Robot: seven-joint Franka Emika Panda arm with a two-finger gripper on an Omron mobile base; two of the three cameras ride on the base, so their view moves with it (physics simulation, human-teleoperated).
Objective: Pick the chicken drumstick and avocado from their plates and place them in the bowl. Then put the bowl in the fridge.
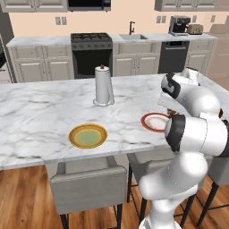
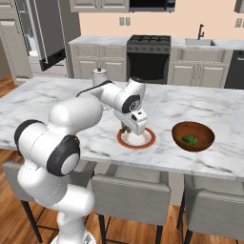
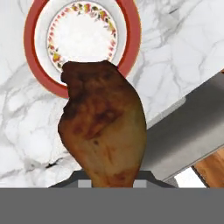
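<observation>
In the left base view we see the marble island counter with a white paper towel roll standing upright on it. Nearer the front edge lies the yellow-rimmed plate with its green centre bare. To its right the red-rimmed plate is partly covered by our own arm, which hides the hand from this side. Behind the island stands the black oven, with a sink to its right.

In the right base view we find the gripper held just above the red-rimmed plate, pointing down, with a small brown shape at its tips. Well to the right of that plate, near the counter's front edge, sits the bowl, and the avocado lies inside it. At the far left the fridge stands with its door open.

In the hand view we see the chicken drumstick clamped between our fingers, which are closed narrowly on its lower end. It hangs clear above the counter, with the red-rimmed plate below and beyond it, its white centre bare.
</observation>
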